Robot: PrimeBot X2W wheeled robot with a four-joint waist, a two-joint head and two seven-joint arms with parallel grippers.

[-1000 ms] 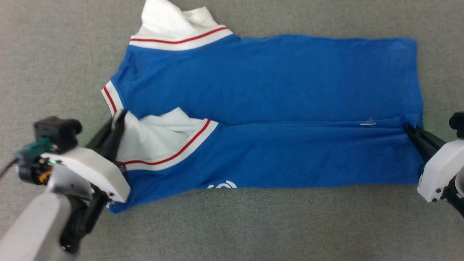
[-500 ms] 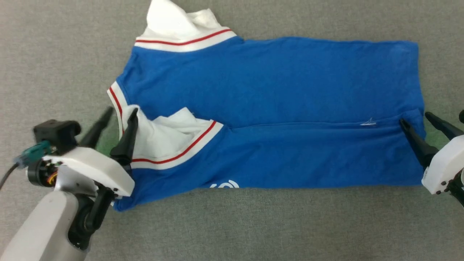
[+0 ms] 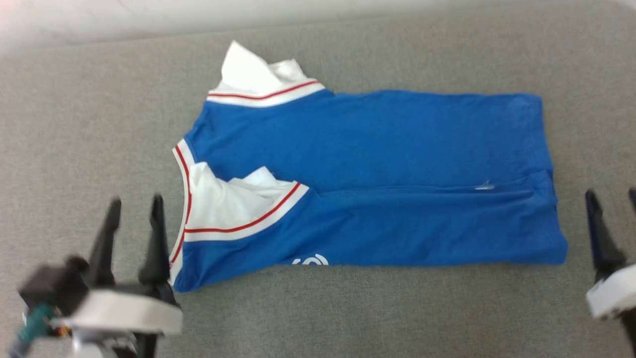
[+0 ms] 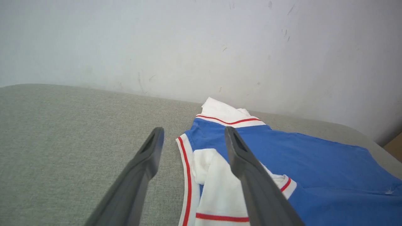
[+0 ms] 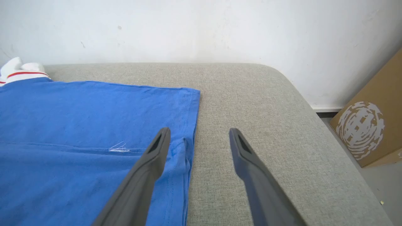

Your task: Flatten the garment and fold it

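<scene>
Garment (image 3: 372,149) folded lengthwise; white print (image 3: 310,260) at near edge, unreadable.

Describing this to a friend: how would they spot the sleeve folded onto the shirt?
On the grey surface lies a blue shirt. Its folded sleeve is the white, red-striped one nearest the left claw, lying on top of the blue cloth; the other sleeve pokes out past the far edge.

Grey fabric surface (image 3: 99,124) (one corner rounded), blue garment (image 3: 397,149) upon it.
</scene>
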